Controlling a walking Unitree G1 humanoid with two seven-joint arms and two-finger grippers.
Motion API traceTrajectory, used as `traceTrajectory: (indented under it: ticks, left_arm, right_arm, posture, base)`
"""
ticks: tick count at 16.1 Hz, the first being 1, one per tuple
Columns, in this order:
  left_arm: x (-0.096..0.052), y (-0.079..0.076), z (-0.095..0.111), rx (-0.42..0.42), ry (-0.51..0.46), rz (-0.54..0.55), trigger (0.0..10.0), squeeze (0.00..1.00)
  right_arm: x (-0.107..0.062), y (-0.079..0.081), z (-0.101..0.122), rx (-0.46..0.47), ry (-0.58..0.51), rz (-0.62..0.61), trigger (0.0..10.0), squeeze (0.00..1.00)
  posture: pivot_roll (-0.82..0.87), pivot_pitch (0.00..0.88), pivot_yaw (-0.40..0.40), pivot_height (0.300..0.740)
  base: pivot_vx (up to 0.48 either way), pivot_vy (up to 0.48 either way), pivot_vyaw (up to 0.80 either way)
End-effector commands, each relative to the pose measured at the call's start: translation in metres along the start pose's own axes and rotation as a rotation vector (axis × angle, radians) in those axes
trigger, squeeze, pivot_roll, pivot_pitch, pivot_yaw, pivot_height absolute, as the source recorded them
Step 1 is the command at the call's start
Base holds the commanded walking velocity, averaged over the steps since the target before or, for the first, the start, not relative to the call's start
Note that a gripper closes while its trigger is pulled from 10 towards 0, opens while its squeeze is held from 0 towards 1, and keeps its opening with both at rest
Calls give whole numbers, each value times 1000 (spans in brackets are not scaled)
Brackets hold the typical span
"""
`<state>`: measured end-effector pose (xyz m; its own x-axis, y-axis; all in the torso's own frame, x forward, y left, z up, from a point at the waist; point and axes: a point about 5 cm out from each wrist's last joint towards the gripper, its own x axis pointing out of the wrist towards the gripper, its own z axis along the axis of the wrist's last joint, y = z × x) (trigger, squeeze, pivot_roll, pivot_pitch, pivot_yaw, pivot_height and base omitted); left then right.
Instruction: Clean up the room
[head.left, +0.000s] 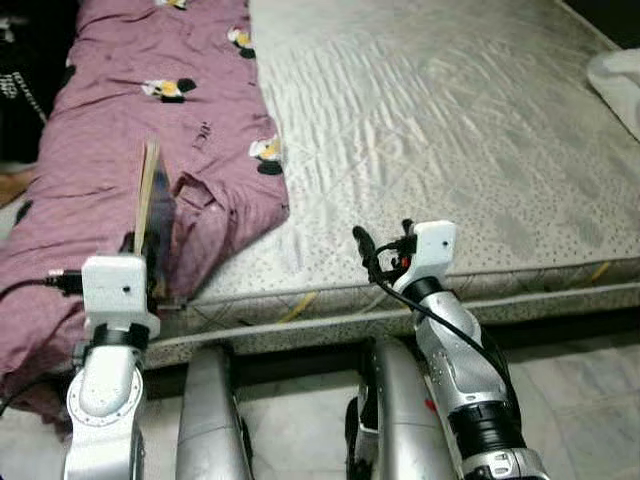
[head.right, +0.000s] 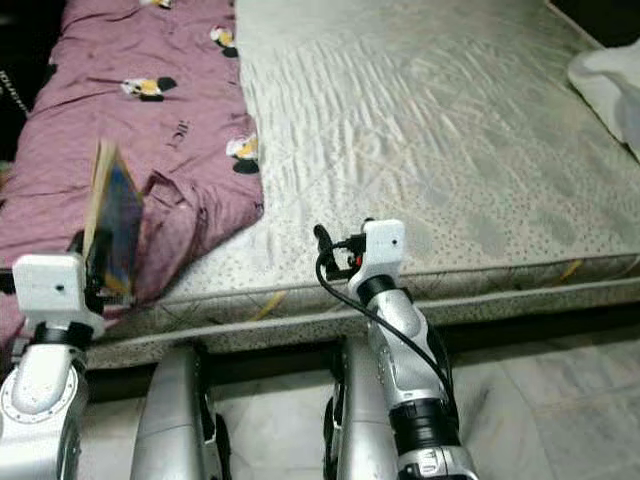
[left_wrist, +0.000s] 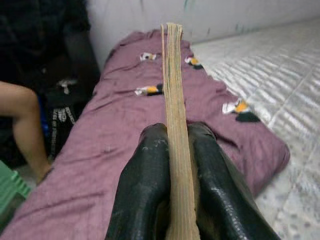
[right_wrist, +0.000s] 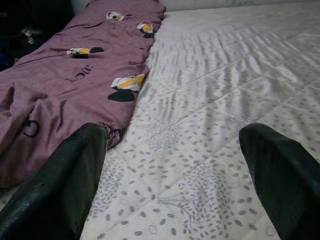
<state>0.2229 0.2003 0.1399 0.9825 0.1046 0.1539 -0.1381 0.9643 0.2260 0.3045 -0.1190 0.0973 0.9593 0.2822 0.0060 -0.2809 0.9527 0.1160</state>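
Note:
My left gripper (left_wrist: 175, 134) is shut on a thin book (left_wrist: 174, 100), held upright and edge-on, its black fingers (left_wrist: 145, 185) pressing both covers. In the eye views the book (head.right: 113, 213) stands at the left, over the front corner of a purple blanket (head.left: 130, 120) with cartoon prints. The blanket covers the left strip of a bare grey-white mattress (head.left: 450, 130). My right gripper (head.left: 380, 242) hovers open just above the mattress's front edge near the middle. Its wide-apart fingers (right_wrist: 65, 185) hold nothing.
White bedding (head.left: 618, 80) lies bunched at the mattress's far right edge. A person's bare leg (left_wrist: 25, 125) and a green stool (left_wrist: 7, 192) are beside the bed, left of the blanket. Pale tiled floor (head.left: 580, 400) runs along the bed's front.

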Motion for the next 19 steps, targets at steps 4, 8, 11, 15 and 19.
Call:
traceTrajectory:
  ticks: [4, 8, 11, 15, 19]
  left_arm:
    - [14, -9, 34, 10, -95, 19, 10000, 0]
    - [12, -14, 24, -4, -17, 37, 10000, 0]
    - [-2, -24, 4, -9, 84, 43, 10000, 0]
    - [-7, -25, -7, -18, 134, 27, 10000, 0]
    - [-6, -26, -8, -18, 130, -9, 10000, 0]
  right_arm:
    - [10, -2, 13, -13, -42, 5, 10000, 0]
    - [11, -2, 13, -19, -41, 13, 10000, 0]
    - [8, -5, 12, -25, -38, 5, 10000, 0]
    - [5, -10, 10, -34, -31, -11, 10000, 0]
    - [5, -9, 9, -35, -21, -20, 10000, 0]
  posture:
    - [45, 74, -21, 672]
    - [42, 74, -23, 715]
    - [26, 75, -10, 740]
    - [22, 77, -16, 740]
    - [21, 79, -21, 740]
  base:
    - [0, 0, 0]
    - [0, 0, 0]
    - [0, 0, 0]
    - [0, 0, 0]
    - [0, 0, 0]
